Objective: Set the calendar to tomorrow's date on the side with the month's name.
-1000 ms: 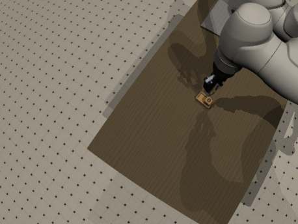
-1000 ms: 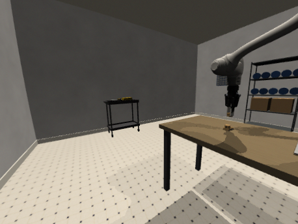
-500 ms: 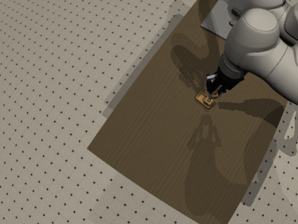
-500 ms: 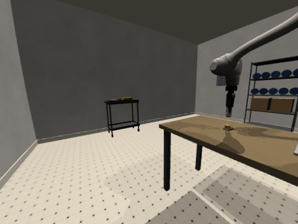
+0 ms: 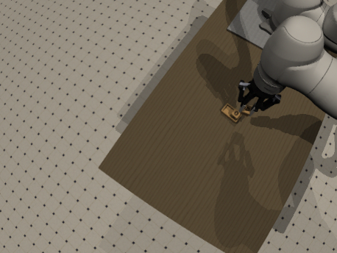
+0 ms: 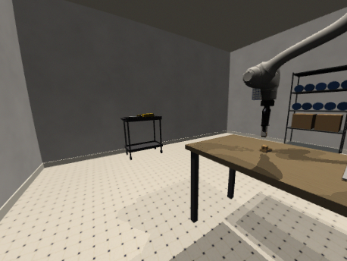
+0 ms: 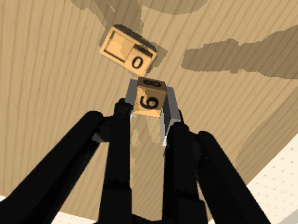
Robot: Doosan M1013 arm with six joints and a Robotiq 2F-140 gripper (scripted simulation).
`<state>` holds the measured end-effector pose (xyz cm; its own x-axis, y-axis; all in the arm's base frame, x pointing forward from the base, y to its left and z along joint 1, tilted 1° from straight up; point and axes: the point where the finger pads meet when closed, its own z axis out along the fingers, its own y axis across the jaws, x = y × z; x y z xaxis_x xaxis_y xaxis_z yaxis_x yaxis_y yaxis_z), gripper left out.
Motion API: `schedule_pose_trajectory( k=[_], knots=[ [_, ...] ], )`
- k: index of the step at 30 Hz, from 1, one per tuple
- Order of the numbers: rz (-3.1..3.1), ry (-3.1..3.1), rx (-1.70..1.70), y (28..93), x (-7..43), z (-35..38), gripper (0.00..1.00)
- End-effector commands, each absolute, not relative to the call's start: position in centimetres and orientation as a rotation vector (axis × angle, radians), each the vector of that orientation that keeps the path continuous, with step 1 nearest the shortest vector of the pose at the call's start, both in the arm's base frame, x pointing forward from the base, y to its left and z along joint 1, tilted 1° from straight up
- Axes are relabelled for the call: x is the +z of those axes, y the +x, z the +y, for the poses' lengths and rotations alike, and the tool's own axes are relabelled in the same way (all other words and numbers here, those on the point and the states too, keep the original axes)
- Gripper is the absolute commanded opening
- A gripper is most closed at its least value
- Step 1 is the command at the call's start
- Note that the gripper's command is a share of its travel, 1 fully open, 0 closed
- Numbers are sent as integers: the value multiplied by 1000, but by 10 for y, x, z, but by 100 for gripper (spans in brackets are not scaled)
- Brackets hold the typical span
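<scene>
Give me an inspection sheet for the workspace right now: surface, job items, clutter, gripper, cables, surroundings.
Surface: brown wooden table, streaked with shadows; grey mat under the arm's base.
Job's things: tray flat on the table, one cube in it showing 0, the other slot vacant. Second cube is lifted out, faces showing 6 and 8.
Clutter: nothing seen on the table besides the calendar.
Gripper: gripper shut on the second cube, held above the table beside the tray.
Cables: nothing seen.
Surroundings: black cart by the far wall with yellow items on top; shelf rack with blue plates and cardboard boxes; tiled floor.
</scene>
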<state>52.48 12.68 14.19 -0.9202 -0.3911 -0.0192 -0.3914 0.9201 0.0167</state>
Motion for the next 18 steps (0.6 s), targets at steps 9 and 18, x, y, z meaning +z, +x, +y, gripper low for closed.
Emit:
schedule_pose_trajectory(
  k=[9, 18],
  knots=[
    [3130, 13, 13, 524, 141, 144, 16],
    [3097, 458, 16, 522, 140, 157, 16]
  ],
)
